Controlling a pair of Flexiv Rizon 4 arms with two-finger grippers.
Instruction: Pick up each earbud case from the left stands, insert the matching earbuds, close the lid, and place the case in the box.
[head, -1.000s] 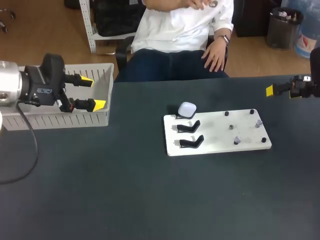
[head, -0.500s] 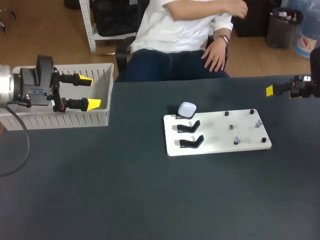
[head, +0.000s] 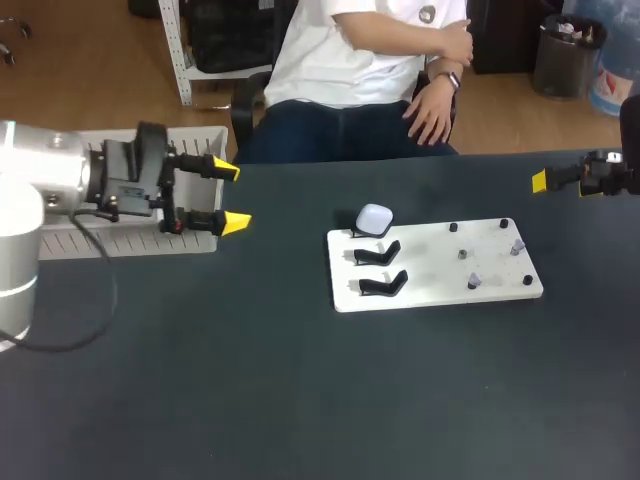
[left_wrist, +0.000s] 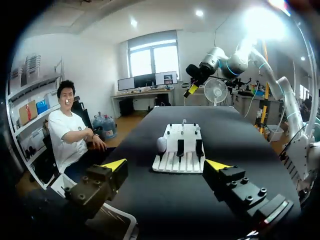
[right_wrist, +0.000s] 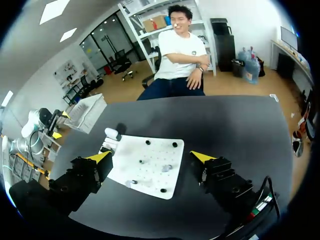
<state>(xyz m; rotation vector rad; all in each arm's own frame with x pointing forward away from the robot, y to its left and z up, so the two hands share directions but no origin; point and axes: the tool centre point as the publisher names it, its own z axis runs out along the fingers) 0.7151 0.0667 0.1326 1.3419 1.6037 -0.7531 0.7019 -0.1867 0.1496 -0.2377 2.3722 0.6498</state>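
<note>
One white earbud case (head: 374, 219) is seen in the head view, sat on the far stand of the white board (head: 435, 292). Two black stands (head: 380, 253) next to it are bare. Small earbuds (head: 474, 281) are stood on pegs at the board's other end. The left gripper (head: 231, 197) is held wide open with nothing in it, just past the end of the grey box (head: 120, 243). Half a second ago it was hung over the box; now it has been swung out toward the board. What lies in the box cannot be told, as much of it is hidden by the arm. The right gripper (head: 546, 181) is kept at the table's right edge and has not been moved.

From the left wrist view, the board (left_wrist: 172, 165) is seen straight ahead of the open left gripper (left_wrist: 166, 164), well apart from it. The case (left_wrist: 161, 145) sits at one end of the row of stands.

From the right wrist view, the right gripper (right_wrist: 151, 156) is spread open and empty, with the board (right_wrist: 167, 147) ahead of it. The case (right_wrist: 112, 133) is at the board's corner nearest the box (right_wrist: 90, 112).

The last case is likely to be fetched next by the left arm.
</note>
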